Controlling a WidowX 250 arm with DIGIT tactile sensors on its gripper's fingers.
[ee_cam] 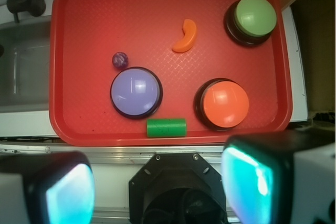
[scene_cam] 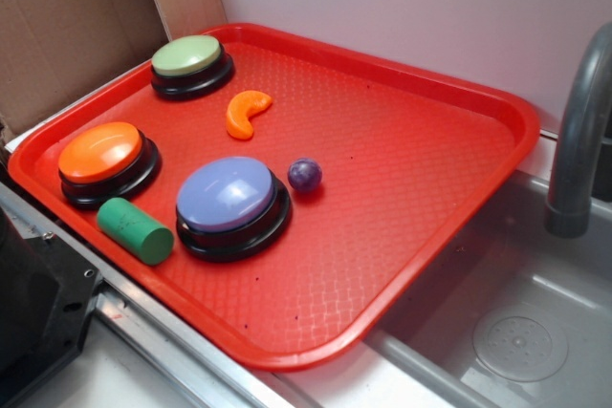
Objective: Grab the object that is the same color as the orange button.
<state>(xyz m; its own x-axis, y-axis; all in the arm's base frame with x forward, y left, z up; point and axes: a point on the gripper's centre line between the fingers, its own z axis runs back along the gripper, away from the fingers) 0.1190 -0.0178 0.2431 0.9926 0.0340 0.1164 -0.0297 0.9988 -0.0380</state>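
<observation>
The gripper (ee_cam: 157, 190) appears only in the wrist view, as two blurred pale fingers (ee_cam: 265, 182) at the bottom corners, spread wide with nothing between them. It hangs high above the near edge of the red tray (ee_cam: 157, 3), well away from everything on it. By that, the task looks barely begun: nothing is grasped, and the approach, descent and closing all remain.

The tray holds six things. The orange button (ee_cam: 224, 103) sits near its front edge. The target, a small orange crescent (ee_cam: 186, 37), lies flat on bare tray between the green button (ee_cam: 254, 17) and the purple-blue button (ee_cam: 135, 92), touching neither. A small purple ball (ee_cam: 120, 60) rests just beside the purple-blue button. A green cylinder (ee_cam: 166, 127) lies on its side at the front edge. Beside the tray is a grey sink (scene_cam: 535, 322), which seems empty, though only part shows.
</observation>
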